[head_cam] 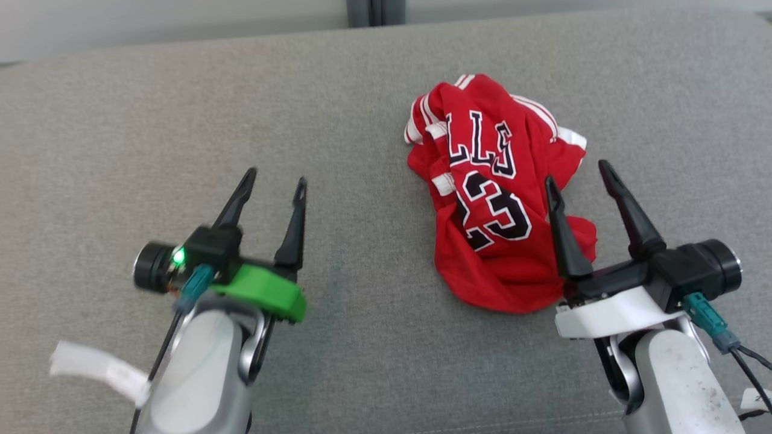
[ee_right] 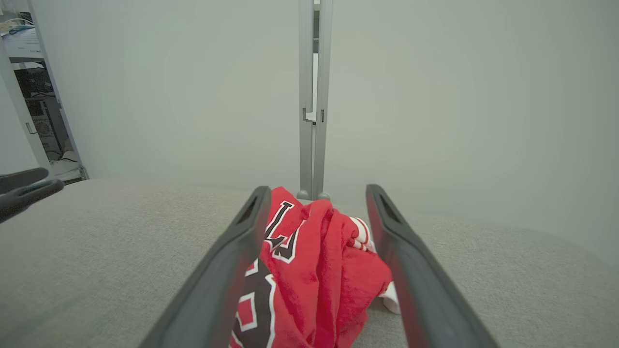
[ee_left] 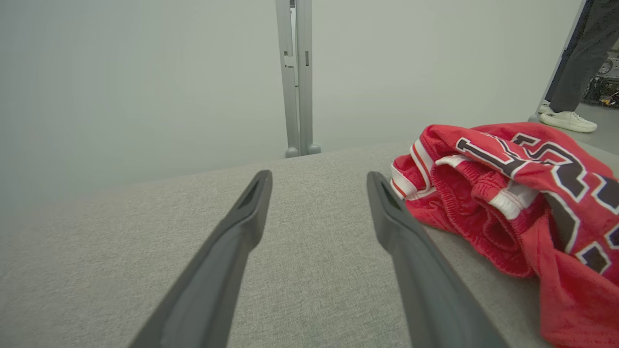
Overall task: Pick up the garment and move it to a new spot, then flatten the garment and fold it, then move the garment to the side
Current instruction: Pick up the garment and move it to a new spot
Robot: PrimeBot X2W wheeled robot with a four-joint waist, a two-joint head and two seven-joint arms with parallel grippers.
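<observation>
The garment [head_cam: 491, 193] is a red basketball jersey with black-and-white lettering and the number 23, lying crumpled on the grey fabric surface [head_cam: 362, 150] right of centre. My right gripper [head_cam: 579, 178] stands open at the jersey's near right edge; in the right wrist view the garment [ee_right: 309, 270] lies between and beyond its fingers [ee_right: 232, 261]. My left gripper [head_cam: 274, 181] hangs open over bare fabric well to the left of the jersey. From the left wrist, the garment [ee_left: 512, 193] lies to the right of the open left gripper [ee_left: 319, 181], apart from it.
A grey upright post [ee_left: 297, 77] stands behind the surface against a pale wall. A person's leg and white shoe [ee_left: 570, 118] show at the far right of the left wrist view. The left gripper's tip [ee_right: 24, 188] enters the right wrist view at the left edge.
</observation>
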